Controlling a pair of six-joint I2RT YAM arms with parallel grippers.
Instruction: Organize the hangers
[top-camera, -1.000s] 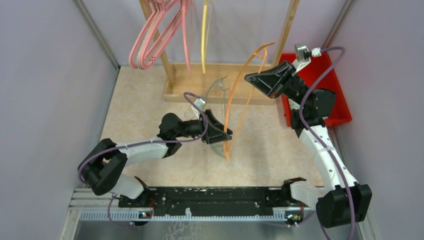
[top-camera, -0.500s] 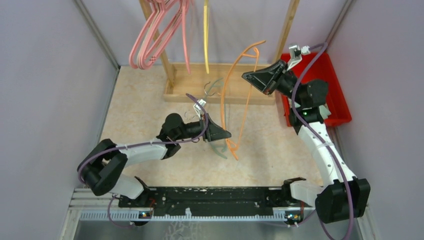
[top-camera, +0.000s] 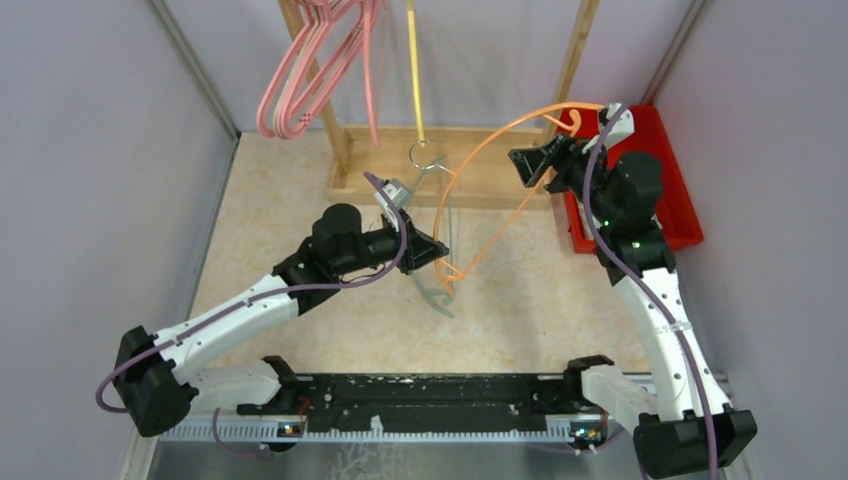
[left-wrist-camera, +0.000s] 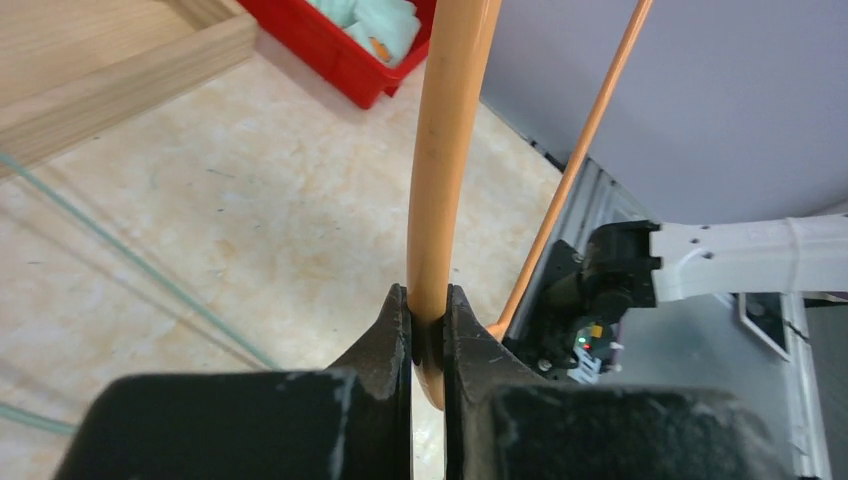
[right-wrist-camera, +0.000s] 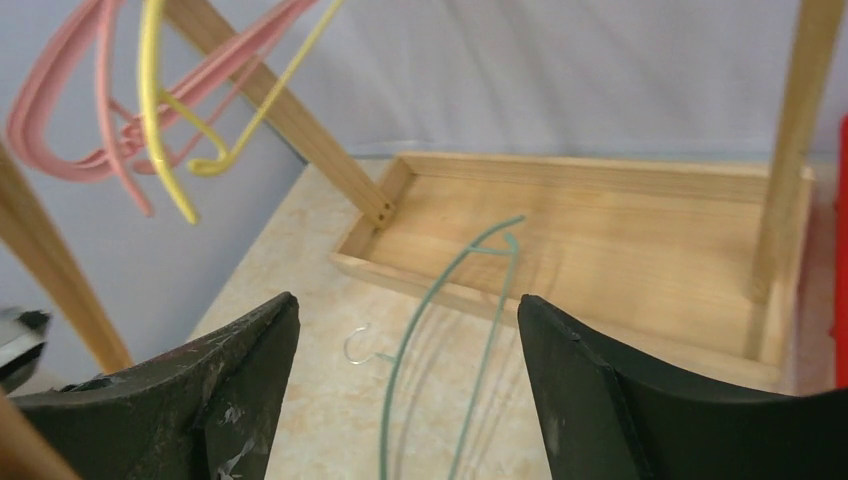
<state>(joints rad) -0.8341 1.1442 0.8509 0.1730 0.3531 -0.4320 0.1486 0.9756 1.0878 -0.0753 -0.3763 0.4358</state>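
Right now the left claw (left-wrist-camera: 428, 300) is clamping the orange hanger (left-wrist-camera: 445, 150) at table centre; the right claw (right-wrist-camera: 405, 300) is gaping empty at two o'clock. Next, I'd guess, it's hooking onto the rack (top-camera: 577, 60) at twelve.

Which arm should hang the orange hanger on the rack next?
Left. The left fingers are shut on the orange hanger, while the right fingers stand open with nothing between them.
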